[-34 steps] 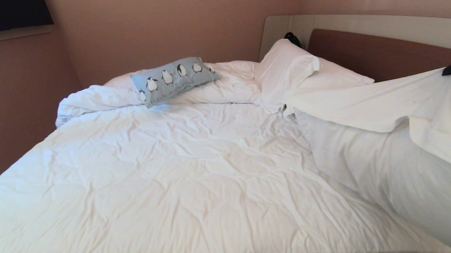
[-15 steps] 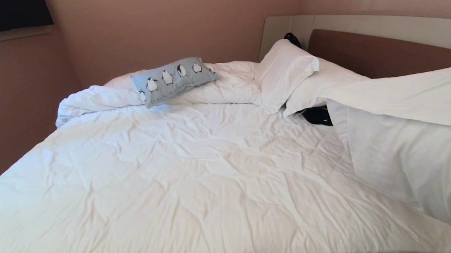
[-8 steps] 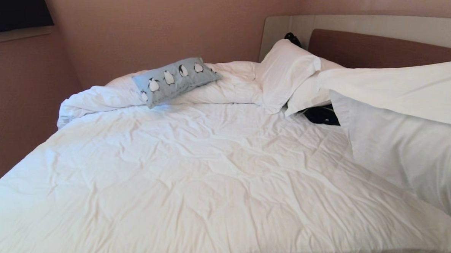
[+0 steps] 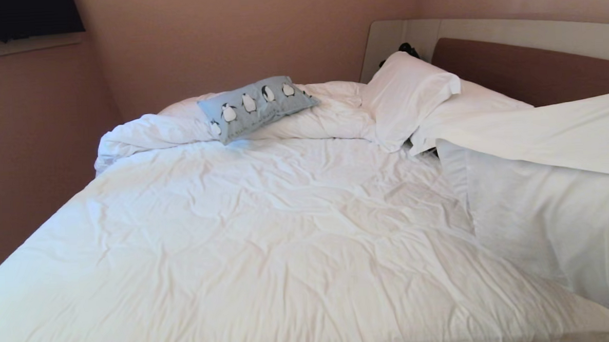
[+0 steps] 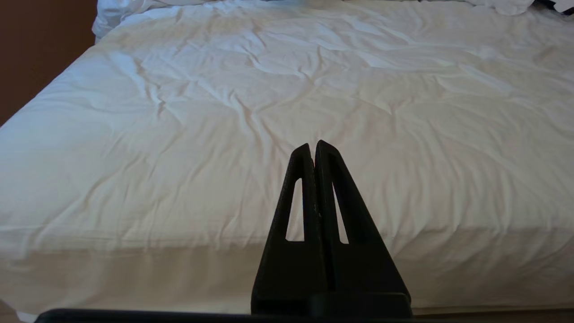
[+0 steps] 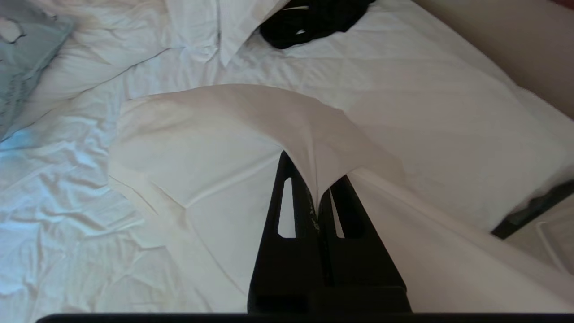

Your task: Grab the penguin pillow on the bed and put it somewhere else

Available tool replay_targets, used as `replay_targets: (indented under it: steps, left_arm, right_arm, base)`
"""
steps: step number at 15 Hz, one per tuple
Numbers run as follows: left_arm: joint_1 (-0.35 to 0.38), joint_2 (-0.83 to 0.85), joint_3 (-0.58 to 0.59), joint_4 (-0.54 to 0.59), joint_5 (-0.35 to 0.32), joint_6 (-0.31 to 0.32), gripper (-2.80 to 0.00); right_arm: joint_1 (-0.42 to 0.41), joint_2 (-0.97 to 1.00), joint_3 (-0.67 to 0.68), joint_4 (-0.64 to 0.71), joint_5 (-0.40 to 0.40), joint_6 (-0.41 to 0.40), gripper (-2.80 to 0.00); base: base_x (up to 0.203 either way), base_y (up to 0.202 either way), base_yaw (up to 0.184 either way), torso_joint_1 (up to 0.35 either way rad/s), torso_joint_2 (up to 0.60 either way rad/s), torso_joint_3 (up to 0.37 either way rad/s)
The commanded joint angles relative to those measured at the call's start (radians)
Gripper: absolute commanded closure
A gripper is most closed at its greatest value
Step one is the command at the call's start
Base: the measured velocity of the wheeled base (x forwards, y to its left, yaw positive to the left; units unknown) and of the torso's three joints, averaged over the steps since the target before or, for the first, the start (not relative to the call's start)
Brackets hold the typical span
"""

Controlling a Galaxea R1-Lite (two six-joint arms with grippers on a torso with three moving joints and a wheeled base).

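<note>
The penguin pillow [image 4: 258, 107], light grey-blue with a row of penguins, lies on the bunched duvet at the far left of the bed [image 4: 286, 233]. A corner of it shows in the right wrist view [image 6: 22, 67]. My right gripper [image 6: 314, 188] is shut on a large white cloth [image 6: 215, 148] and holds it lifted over the bed's right side [image 4: 542, 201], far from the penguin pillow. At the near edge of the bed my left gripper [image 5: 313, 146] is shut and empty. Neither gripper shows in the head view.
Two white pillows [image 4: 409, 92] lean against the brown headboard [image 4: 526, 69] at the back right. A black thing [image 6: 309, 18] lies on the sheet beside them. A wall runs along the bed's left side [image 4: 36, 152].
The whole head view has shifted to the right, so the camera has moved. The lifted white cloth now hides most of the black thing beside it. The penguin pillow lies as before.
</note>
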Motion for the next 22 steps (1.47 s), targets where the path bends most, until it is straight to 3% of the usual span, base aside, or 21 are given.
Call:
replay_targets:
  steps: [1,7,14,22]
  left_arm:
    - [0.0,0.001,0.0,0.0,0.0,0.0,0.0]
    - [0.0,0.0,0.0,0.0,0.0,0.0,0.0]
    - [0.0,0.0,0.001,0.0,0.0,0.0,0.0]
    - [0.0,0.001,0.0,0.0,0.0,0.0,0.0]
  right_arm:
    - [-0.001,0.003,0.0,0.002,0.0,0.0,0.0]
    - [-0.001,0.003,0.001,0.003,-0.003,-0.003,0.0]
    - [-0.001,-0.131,0.068,0.006,-0.035,-0.002,0.0]
    - [-0.012,-0.19,0.152,0.005,-0.318,-0.116,0.0]
  base:
    - [0.0,0.2,0.003,0.002,0.0,0.002]
    - [0.0,0.165,0.002,0.003,0.0,0.002]
    - [0.0,0.0,0.0,0.0,0.0,0.0]
    - [0.0,0.0,0.0,0.0,0.0,0.0]
